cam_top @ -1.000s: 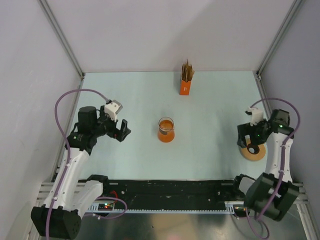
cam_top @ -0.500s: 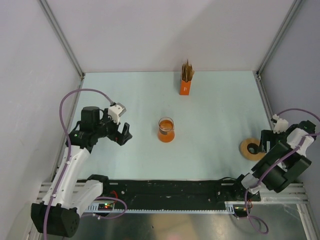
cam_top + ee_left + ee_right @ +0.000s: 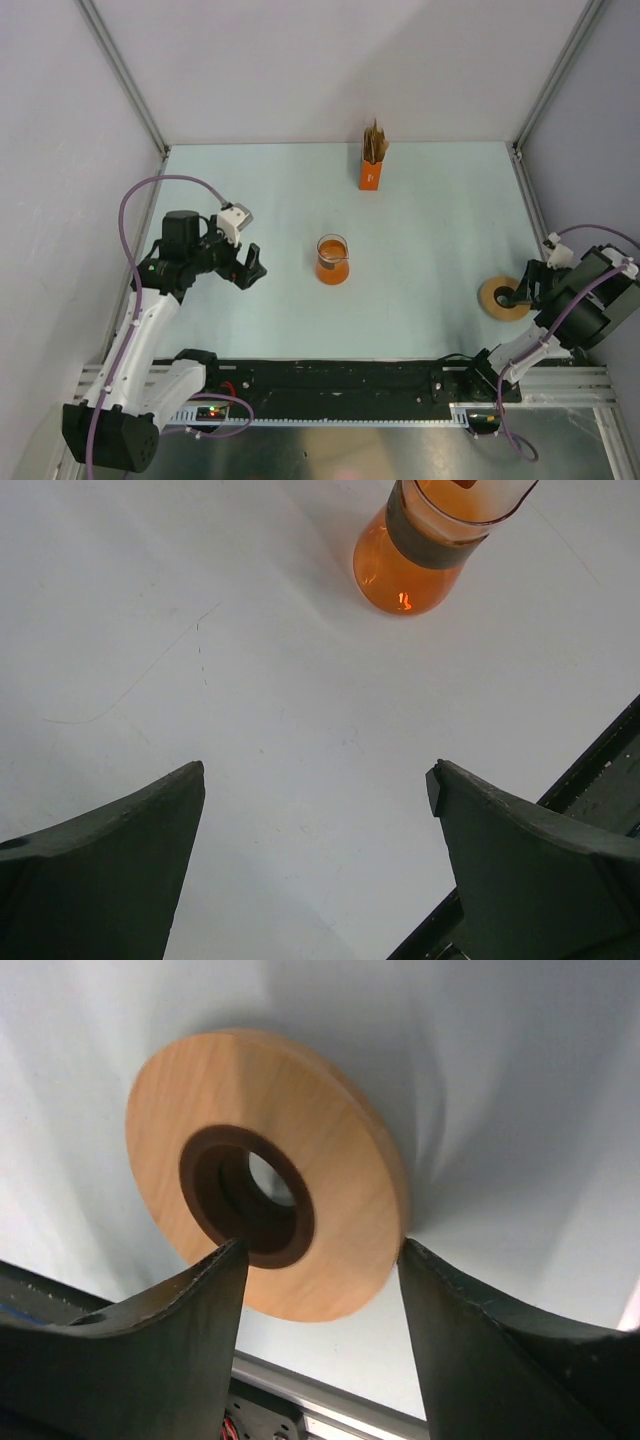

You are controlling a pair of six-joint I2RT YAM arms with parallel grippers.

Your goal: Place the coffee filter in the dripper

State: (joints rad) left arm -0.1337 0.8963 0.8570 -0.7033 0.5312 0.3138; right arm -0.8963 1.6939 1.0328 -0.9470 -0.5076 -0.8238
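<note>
No single coffee filter and no clear cone-shaped dripper shows in any view. My left gripper (image 3: 250, 265) is open and empty, left of an orange glass beaker (image 3: 332, 260). In the left wrist view the gripper (image 3: 316, 770) hovers over bare table with the beaker (image 3: 420, 560) ahead of it. My right gripper (image 3: 518, 294) is open at the right edge of a flat round tan disc (image 3: 500, 298) with a dark centre hole. In the right wrist view its fingers (image 3: 322, 1244) stand on either side of the disc's (image 3: 330, 1160) near edge.
A small orange box (image 3: 369, 174) with a bunch of brown papers (image 3: 376, 142) stands at the back centre. A black rail (image 3: 340, 378) runs along the near edge and shows in the left wrist view (image 3: 600, 770). Metal frame posts (image 3: 122, 75) flank the pale table.
My right arm has swung back to the right and near edge, and its gripper now sits at the disc's right edge instead of over it. My left gripper moved slightly nearer.
</note>
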